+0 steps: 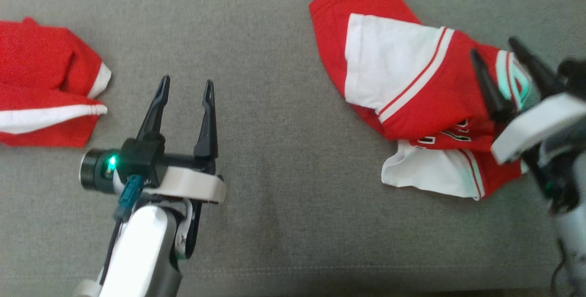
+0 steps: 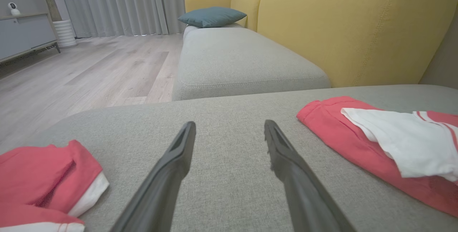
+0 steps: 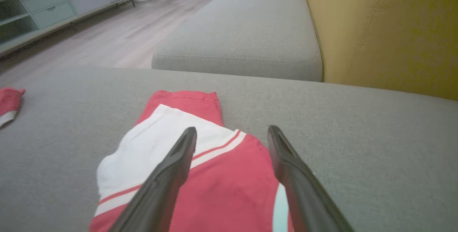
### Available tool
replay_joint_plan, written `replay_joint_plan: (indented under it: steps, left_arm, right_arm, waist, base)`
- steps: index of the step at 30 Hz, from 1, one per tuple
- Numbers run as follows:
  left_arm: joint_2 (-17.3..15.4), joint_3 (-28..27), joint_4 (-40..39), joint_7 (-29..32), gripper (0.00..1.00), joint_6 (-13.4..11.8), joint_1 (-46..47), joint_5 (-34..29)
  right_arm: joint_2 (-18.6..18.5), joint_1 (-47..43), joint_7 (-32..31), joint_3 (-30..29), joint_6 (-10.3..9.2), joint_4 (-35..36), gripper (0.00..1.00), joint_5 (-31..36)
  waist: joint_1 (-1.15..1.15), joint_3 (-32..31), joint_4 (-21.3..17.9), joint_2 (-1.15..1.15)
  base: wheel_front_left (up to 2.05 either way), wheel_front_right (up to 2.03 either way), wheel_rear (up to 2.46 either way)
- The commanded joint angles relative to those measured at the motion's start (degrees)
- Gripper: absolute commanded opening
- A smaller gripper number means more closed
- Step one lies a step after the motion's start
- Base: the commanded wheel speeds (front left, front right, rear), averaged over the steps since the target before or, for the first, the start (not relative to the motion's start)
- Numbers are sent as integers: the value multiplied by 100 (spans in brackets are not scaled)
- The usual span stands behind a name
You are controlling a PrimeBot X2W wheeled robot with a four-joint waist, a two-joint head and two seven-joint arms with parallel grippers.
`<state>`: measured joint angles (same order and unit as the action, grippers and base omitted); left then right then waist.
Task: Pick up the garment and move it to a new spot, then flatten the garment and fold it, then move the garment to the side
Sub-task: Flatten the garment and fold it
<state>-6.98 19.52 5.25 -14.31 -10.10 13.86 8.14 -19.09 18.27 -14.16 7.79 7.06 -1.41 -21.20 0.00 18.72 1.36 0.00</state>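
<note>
A crumpled red and white garment point(image 1: 412, 91) with striped trim and lettering lies on the grey sofa seat point(image 1: 284, 159) at the right. My right gripper point(image 1: 493, 46) hovers open over its right part, nothing between the fingers; in the right wrist view the right gripper point(image 3: 232, 129) points across the garment point(image 3: 214, 174) toward its far red end. My left gripper point(image 1: 187, 82) stands open over bare cushion in the middle left, apart from both cloths. In the left wrist view the left gripper point(image 2: 229, 124) has the garment point(image 2: 375, 142) to its right.
A second red garment with white trim point(image 1: 41, 82) lies bunched at the left edge, also seen low left as the second garment point(image 2: 43, 174). A yellow backrest point(image 2: 357, 28) rises behind the seat. Another grey cushion point(image 2: 243, 60) with a blue pillow point(image 2: 211, 15) extends beyond; wooden floor point(image 2: 89, 71) lies left.
</note>
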Motion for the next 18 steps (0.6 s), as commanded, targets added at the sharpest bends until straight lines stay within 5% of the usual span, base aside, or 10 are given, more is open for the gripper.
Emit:
replay_joint_plan:
  steps: [1, 12, 18]
  left_arm:
    - [-34, -168, -204, -69, 100, 10, 253, -70]
    - [103, -106, -196, -69, 100, 64, 583, -140]
    - [159, -111, -171, -69, 100, 92, 676, -165]
  right_arm:
    - [-286, 328, -229, 158, 43, 19, 100, -153]
    - [-1160, 1415, -1539, 992, 43, -970, 100, -940]
    - [-1404, 1707, -1744, 1446, 43, -1442, 100, -1201]
  waist:
    - [0, 218, 76, 0]
    - [0, 703, 248, 0]
    - [0, 789, 291, 0]
  base:
    - [0, 0, 0]
    - [0, 0, 0]
    - [0, 0, 0]
